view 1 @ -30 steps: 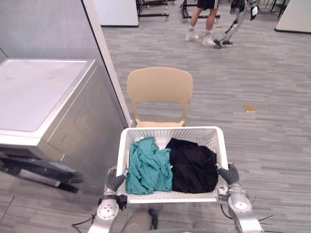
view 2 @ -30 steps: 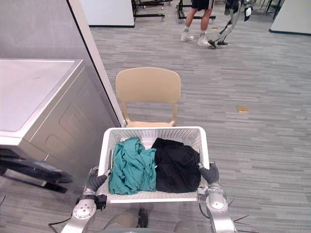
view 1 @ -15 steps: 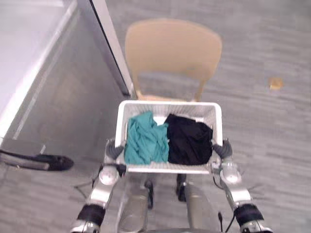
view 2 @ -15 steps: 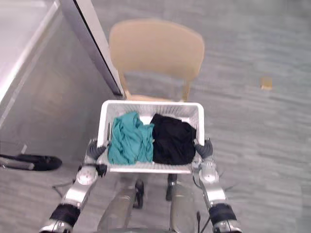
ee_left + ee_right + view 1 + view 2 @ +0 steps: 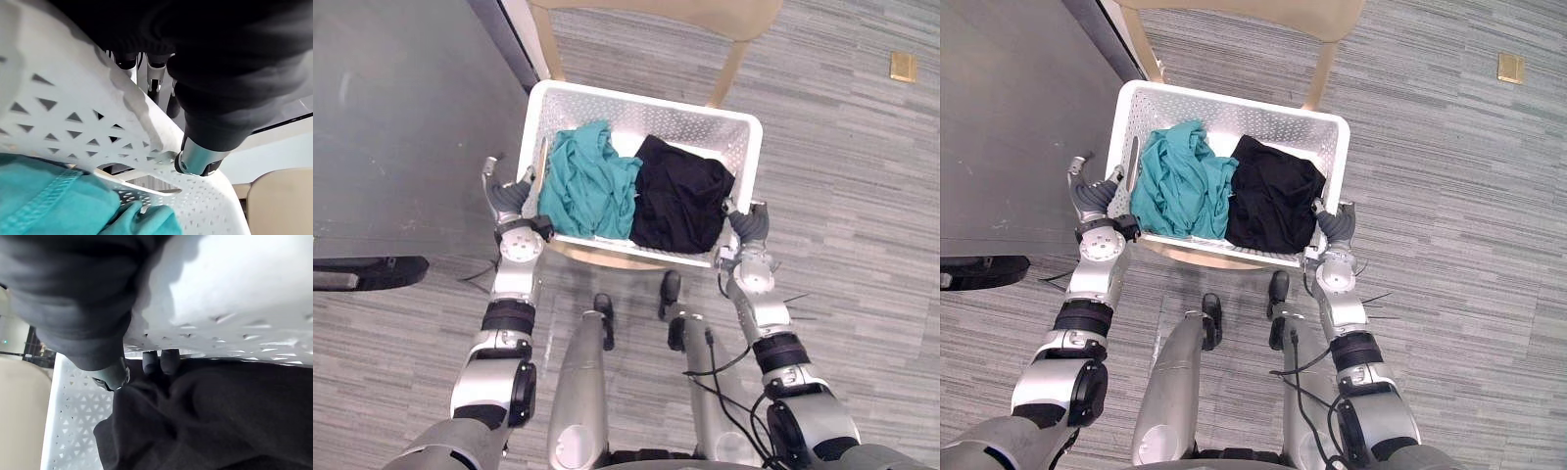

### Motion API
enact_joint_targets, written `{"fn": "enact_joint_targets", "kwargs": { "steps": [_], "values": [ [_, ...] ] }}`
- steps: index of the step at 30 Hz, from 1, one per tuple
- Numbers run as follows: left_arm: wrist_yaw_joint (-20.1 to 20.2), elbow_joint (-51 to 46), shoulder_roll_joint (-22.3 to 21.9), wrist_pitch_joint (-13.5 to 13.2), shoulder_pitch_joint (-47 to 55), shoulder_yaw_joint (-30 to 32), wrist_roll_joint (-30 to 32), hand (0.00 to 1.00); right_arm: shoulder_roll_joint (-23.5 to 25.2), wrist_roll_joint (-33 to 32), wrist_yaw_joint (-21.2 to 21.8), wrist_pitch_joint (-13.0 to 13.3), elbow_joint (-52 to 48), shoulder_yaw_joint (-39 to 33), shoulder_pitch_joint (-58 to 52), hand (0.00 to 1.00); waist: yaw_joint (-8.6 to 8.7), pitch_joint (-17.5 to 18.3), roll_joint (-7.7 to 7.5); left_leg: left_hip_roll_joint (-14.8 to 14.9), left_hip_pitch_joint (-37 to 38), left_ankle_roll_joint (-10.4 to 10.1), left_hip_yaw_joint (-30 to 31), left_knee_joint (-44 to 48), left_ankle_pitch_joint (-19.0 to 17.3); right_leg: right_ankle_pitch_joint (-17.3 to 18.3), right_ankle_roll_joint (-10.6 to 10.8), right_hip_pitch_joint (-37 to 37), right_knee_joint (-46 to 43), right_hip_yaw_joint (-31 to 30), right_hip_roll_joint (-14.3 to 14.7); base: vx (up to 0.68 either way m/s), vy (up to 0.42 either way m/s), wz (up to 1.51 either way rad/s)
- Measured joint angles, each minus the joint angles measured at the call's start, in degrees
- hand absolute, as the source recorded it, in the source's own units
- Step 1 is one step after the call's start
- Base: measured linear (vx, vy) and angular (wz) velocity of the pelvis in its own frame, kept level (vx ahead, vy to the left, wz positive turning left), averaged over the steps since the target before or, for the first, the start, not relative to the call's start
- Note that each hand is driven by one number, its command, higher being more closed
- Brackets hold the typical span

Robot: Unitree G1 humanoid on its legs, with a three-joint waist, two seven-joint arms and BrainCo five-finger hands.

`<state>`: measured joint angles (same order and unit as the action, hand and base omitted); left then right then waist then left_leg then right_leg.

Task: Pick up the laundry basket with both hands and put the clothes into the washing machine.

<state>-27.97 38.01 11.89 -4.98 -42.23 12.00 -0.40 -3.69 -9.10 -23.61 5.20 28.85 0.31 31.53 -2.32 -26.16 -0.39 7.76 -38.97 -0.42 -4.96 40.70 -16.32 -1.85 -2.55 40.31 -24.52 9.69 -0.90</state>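
Both hands at the two short ends of a white basket (image 5: 641, 106), right over the seat (image 5: 607, 260) of a tan chair (image 5: 658, 14); cannot tell whether resting on that seat or just clear of it. Letting go of the basket's left end with the left hand (image 5: 506, 200): thumb (image 5: 194, 162) laid on the rim, fingers (image 5: 154, 73) spread away from the perforated wall. Gripping the right end with the right hand (image 5: 748, 224), fingertips (image 5: 160, 361) hooked over the wall and touching the black garment (image 5: 220, 416) inside. Carrying two pieces of clothing side by side in the basket: a teal garment (image 5: 587, 184) toward the left end, the black garment toward the right, touching in the middle. Flanked by the grey washing machine (image 5: 401, 117), near the basket's left end. Farther off, on the grey floor (image 5: 862, 176), a small tan square (image 5: 903, 66), well apart from the chair.
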Motion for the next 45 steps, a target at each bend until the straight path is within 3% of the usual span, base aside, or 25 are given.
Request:
{"fn": "enact_joint_targets", "kwargs": {
  "steps": [8,14,16,24,29,33,41,45],
  "values": [
    [-1.02,0.46,-1.57,-0.34,-0.48,3.78,-0.17,0.0,0.14,-2.37,0.0,1.21,-2.23,-1.24,2.42,0.0,-0.16,0.0,0.0,0.27,0.09,-0.19,0.57,0.13,0.11,-0.16,-0.24,-0.55,-0.06,0.76,0.21,0.0,-0.002,0.01],
    [-1.11,-4.5,-6.35,-0.24,9.01,3.82,-0.69,0.0,1.12,-3.6,1.66,3.32,-7.95,-1.48,-2.16,0.0,-0.64,-0.08,0.13,-0.23,4.63,-0.39,0.47,-2.33,0.25,0.05,-0.03,-4.63,1.13,0.81,-0.09,0.01,0.013,0.05],
    [-1.07,-5.34,-7.42,-0.08,11.22,3.89,-1.29,0.0,1.18,-3.72,2.73,3.53,-7.99,-1.06,-3.51,0.0,-1.67,-0.08,0.14,-0.4,5.22,-0.81,0.55,-3.32,0.54,0.04,-0.04,-5.09,1.61,0.9,-0.14,-0.01,-0.022,0.07],
    [-0.74,-8.99,-7.15,0.05,16.37,7.41,-1.8,0.0,1.2,-4.37,3.76,5.32,-8.5,-3.76,-4.45,0.0,-1.92,-0.09,0.14,-0.78,6.97,-1.45,1.54,-4.76,1.15,0.38,-0.42,-6.76,1.74,1.73,-0.36,0.0,-0.016,0.07],
    [-0.75,-11.25,-7.14,0.03,16.8,8.25,-1.82,0.0,0.33,-1.92,2.38,5.03,-9.03,-5.59,-4.65,0.0,-1.9,-0.09,0.14,-0.78,6.82,-1.46,1.92,-4.82,1.15,0.43,-0.49,-6.79,1.77,2.15,-0.39,-0.01,-0.001,0.03],
    [-0.46,-18.53,-7.42,-1.29,21.67,5.56,-1.74,0.0,-1.39,2.08,2.38,4.68,-18.35,-6.23,-11.59,0.0,-1.89,-0.1,0.16,-0.78,7.55,-1.46,2.5,-4.92,1.15,1.01,-0.54,-7.92,1.83,2.79,-0.43,0.02,0.011,0.06],
    [6.84,-24.81,-10.61,-3.5,40.67,-3.57,-2.77,0.0,-1.71,7.75,5.79,4.71,-23.41,-7.44,-34.1,0.0,-1.95,0.31,0.05,-2.6,18.81,-1.49,1.99,-10.96,1.1,5.35,0.47,-16.3,0.72,3.0,-2.25,0.09,-0.001,0.13],
    [12.36,-19.23,-10.46,-4.44,48.15,-6.64,-5.53,0.0,-1.4,9.15,9.61,4.62,-16.57,-7.5,-42.34,0.0,-1.73,5.69,0.09,-2.85,23.63,-1.7,1.82,-14.94,1.27,6.79,0.86,-19.76,1.83,3.21,-2.24,0.13,-0.02,0.03]
  ]
}}
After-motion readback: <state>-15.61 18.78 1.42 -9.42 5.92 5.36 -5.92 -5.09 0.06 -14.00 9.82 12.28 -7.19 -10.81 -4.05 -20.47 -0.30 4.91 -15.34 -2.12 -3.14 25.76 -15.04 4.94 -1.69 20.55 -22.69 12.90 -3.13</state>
